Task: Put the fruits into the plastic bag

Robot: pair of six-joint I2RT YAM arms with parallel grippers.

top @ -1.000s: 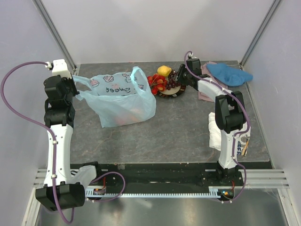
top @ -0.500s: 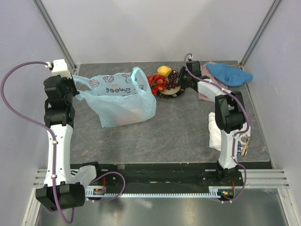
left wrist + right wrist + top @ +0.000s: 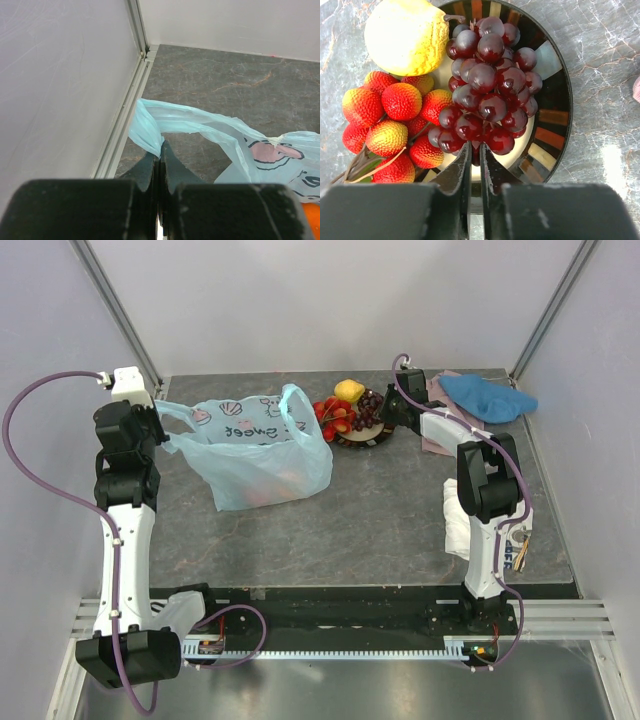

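The light-blue plastic bag (image 3: 255,455) lies on the left of the table, with something orange (image 3: 311,219) showing inside it. My left gripper (image 3: 160,150) is shut on one bag handle (image 3: 147,127) and holds it up by the left wall. On the dark-rimmed plate (image 3: 555,115) lie a yellow lemon (image 3: 407,37), bumpy red fruits (image 3: 395,125) and dark purple grapes (image 3: 487,90). My right gripper (image 3: 475,150) reaches over the plate's near rim, and its fingers are nearly shut at the lowest grape of the bunch. In the top view the right gripper (image 3: 378,412) is at the plate (image 3: 365,440).
A blue cloth (image 3: 485,395) lies at the back right, with a pink cloth (image 3: 435,445) under the right arm. A white cloth (image 3: 455,520) sits by the right arm's lower link. Walls and metal posts enclose the table on three sides.
The right gripper's fingers have closed in on the near end of the grape bunch. The left gripper and the bag have not moved.
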